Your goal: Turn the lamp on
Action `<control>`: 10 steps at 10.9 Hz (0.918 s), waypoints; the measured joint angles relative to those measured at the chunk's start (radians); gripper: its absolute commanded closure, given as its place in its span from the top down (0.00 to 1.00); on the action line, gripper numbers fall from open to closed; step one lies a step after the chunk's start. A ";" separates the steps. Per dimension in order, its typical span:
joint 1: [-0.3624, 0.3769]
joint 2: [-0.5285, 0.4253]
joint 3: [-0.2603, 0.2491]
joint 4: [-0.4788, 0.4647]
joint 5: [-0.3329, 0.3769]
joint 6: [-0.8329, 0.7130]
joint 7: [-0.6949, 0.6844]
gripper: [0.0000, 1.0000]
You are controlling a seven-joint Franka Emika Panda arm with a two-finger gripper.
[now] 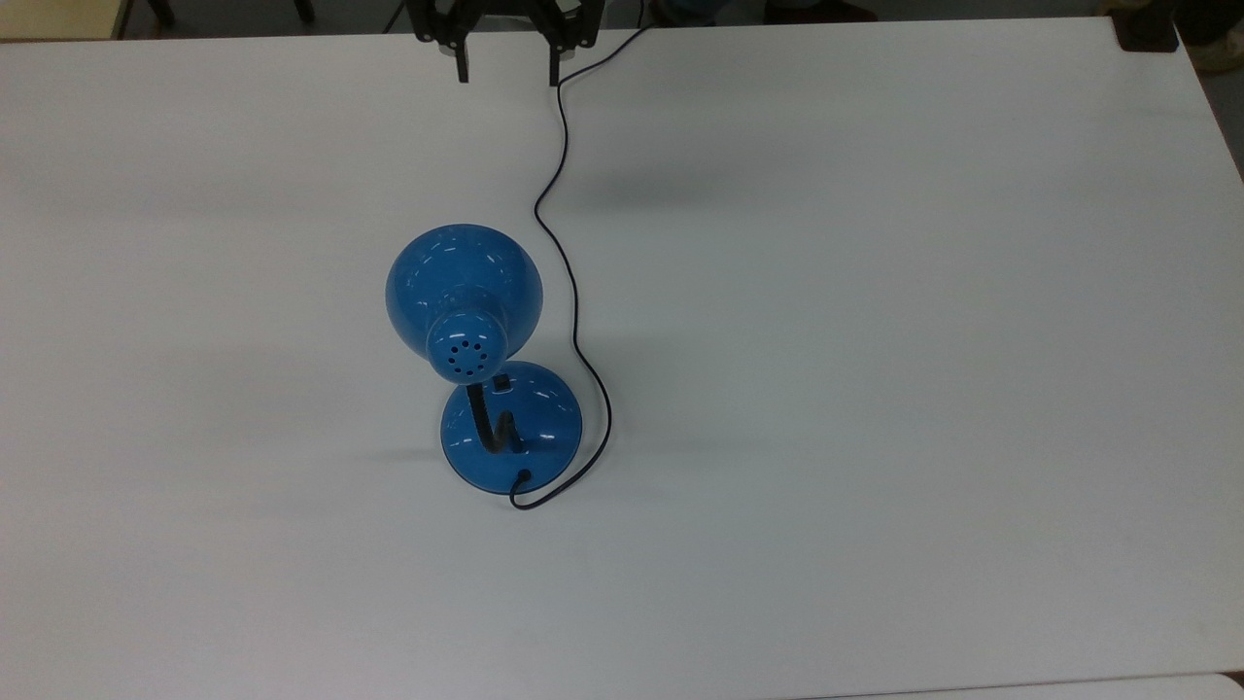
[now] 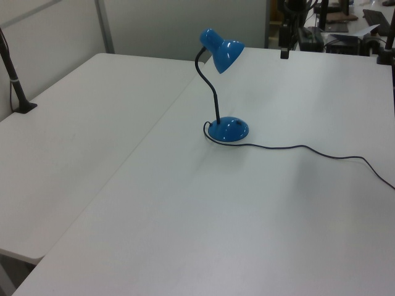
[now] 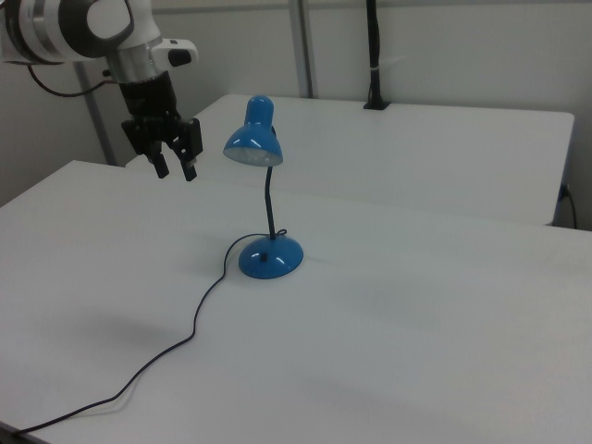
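The blue lamp [image 1: 512, 428] stands mid-table with its round base toward the top view's bottom. Its bell-shaped shade [image 1: 465, 292] leans toward the top edge on a black bendy neck. A small dark switch [image 1: 501, 383] sits on the base just under the shade. A thin black cord [image 1: 564, 243] runs from the base toward the far edge. My gripper [image 1: 508, 70] hangs open and empty above that edge, well apart from the lamp. In the right view the gripper [image 3: 176, 169] is left of the shade [image 3: 254, 139], at about its height. In the left view the gripper [image 2: 284, 52] is right of the shade [image 2: 222, 52].
The white table [image 1: 875, 389] is wide and bare around the lamp. A second white table [image 2: 74, 123] adjoins it on the left view's left, carrying a black clamped post [image 2: 15, 80]. A dark clamp [image 1: 1147, 34] sits at the top view's top right corner.
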 measured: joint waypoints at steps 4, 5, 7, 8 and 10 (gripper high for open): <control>0.000 0.001 0.000 0.000 0.000 0.000 -0.022 0.00; 0.000 0.001 0.000 0.000 0.000 0.000 -0.032 0.00; 0.000 0.003 0.000 0.000 0.000 0.000 -0.047 0.00; 0.000 0.003 0.000 0.000 0.000 0.000 -0.063 0.00; 0.000 0.004 0.000 0.000 0.000 0.000 -0.076 0.00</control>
